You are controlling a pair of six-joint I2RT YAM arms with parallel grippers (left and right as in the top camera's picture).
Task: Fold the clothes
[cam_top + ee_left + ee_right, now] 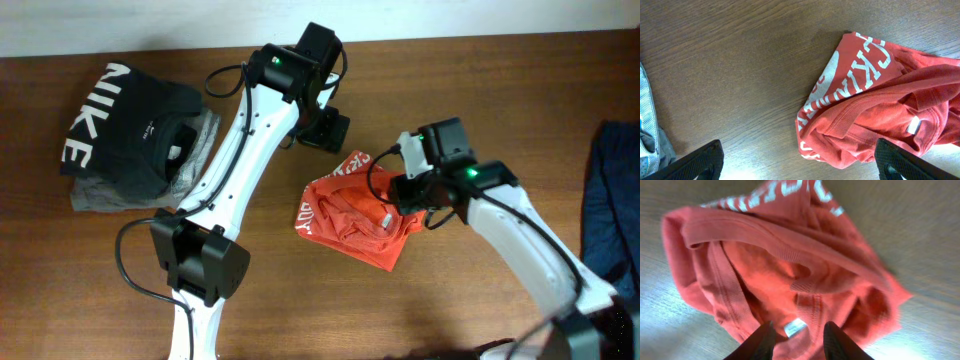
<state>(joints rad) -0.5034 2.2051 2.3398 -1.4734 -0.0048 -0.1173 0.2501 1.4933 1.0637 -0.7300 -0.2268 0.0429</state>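
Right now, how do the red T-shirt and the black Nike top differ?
The red T-shirt lies crumpled by itself in the middle; the black top sits bundled on a grey garment at the left. The T-shirt's white lettering is small; the top's NIKE letters are large. The right fingers are over the T-shirt; none are at the top. Both are cloth with white print.

Soft matt cloth T-shirt [345,215], wood-grain table [500,90] with slight sheen, smooth white plastic arms [250,130]
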